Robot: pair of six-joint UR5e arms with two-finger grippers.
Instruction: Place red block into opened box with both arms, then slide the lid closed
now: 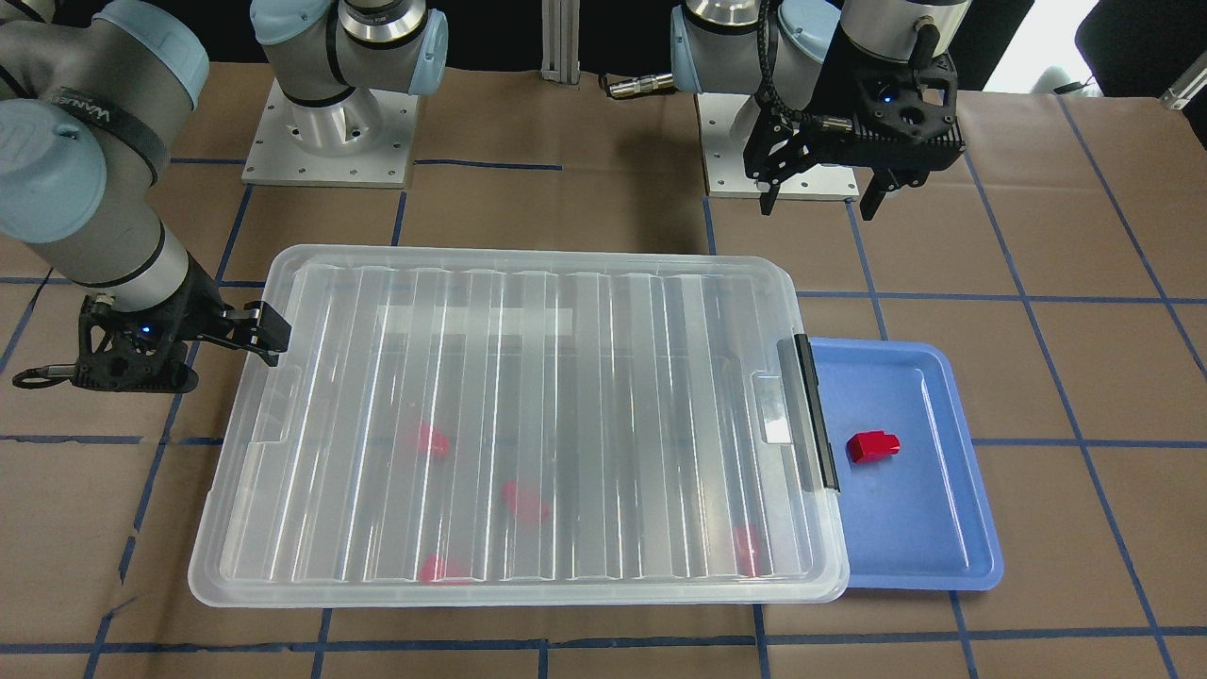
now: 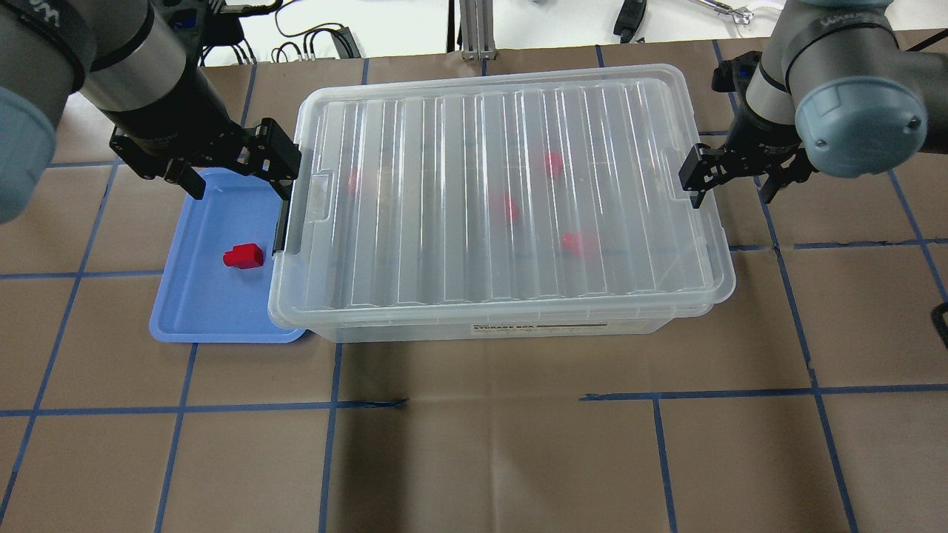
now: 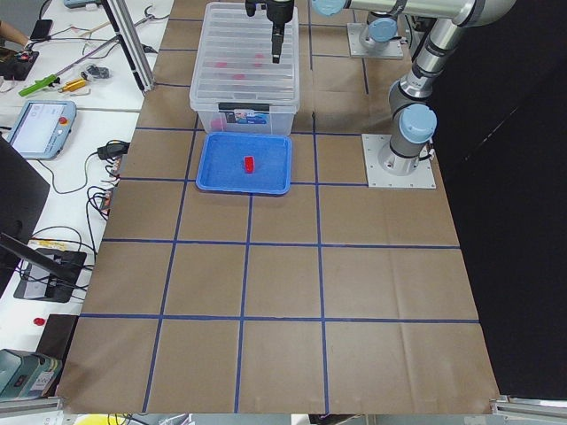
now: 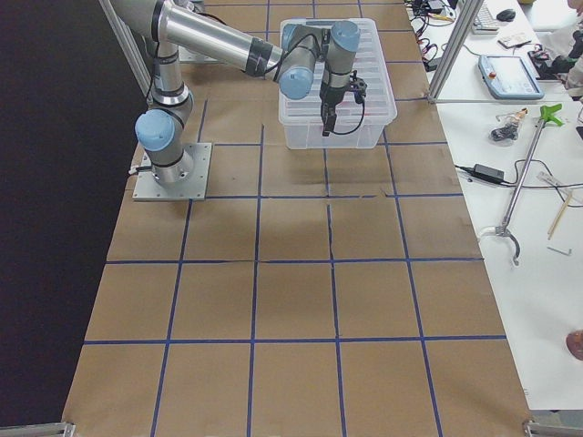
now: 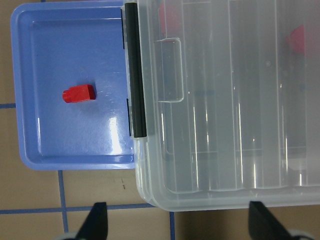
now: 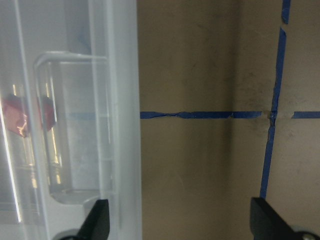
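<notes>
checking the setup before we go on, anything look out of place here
One red block lies alone on the blue tray, outside the box. The lid already covers the box, with several other red pieces showing through it. Nothing looks spilled or damaged.

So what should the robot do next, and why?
Probably bring the left gripper over the red block and lower it: its jaws are open and empty, and the block lies alone on the blue tray. The lid covers the box, so it must slide back before any drop.
</notes>
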